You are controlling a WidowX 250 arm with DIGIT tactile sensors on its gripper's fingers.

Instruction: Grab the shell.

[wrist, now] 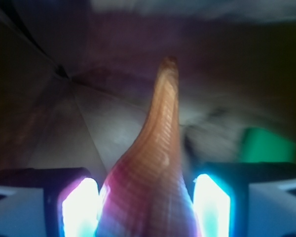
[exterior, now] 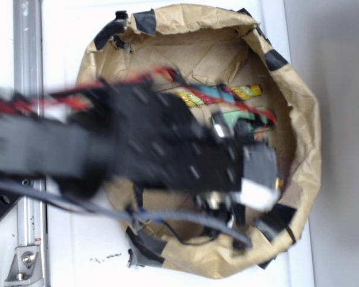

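Brown paper bowl [exterior: 299, 113] interior: gripper [wrist: 147, 207] with 2 glowing pads [wrist: 80, 207] closed against the shell [wrist: 155, 168].

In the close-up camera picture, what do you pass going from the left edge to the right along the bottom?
Left glowing white-blue finger pad → glossy orange-tan ridged shell between the pads, its tapered tail pointing away → right glowing finger pad → blurred green object, farther back.
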